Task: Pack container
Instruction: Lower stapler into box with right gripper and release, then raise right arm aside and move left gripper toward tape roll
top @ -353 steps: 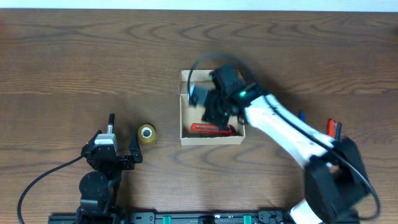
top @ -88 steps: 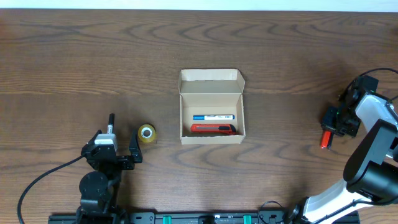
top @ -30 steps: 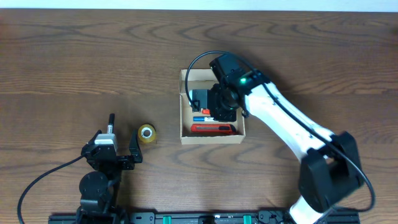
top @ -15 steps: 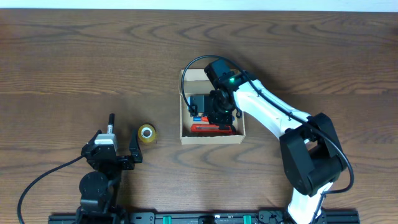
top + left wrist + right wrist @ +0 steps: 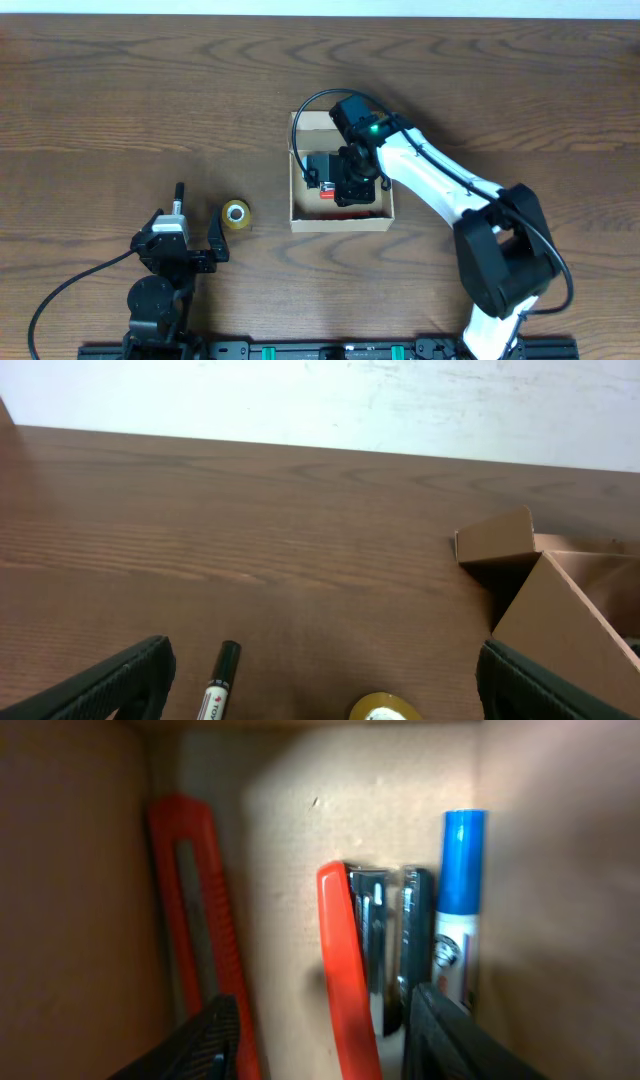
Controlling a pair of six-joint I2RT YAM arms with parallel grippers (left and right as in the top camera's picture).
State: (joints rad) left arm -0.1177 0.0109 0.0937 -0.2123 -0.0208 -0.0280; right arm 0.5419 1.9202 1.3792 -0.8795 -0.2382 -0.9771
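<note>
Right gripper (image 5: 322,1000) inside container (image 5: 340,226), jaws apart, gripping nothing.
Red stapler (image 5: 350,950) lies between utility knife (image 5: 195,910) and blue marker (image 5: 458,910); left gripper (image 5: 325,665) spread wide, empty.

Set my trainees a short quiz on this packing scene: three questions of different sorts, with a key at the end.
1. True or false: the tape roll lies inside the box.
2. Where is the right hand? A above the tape roll; B down inside the box; C off the table.
3. What colour is the cap of the marker in the box?

Key: 1 false; 2 B; 3 blue.
</note>
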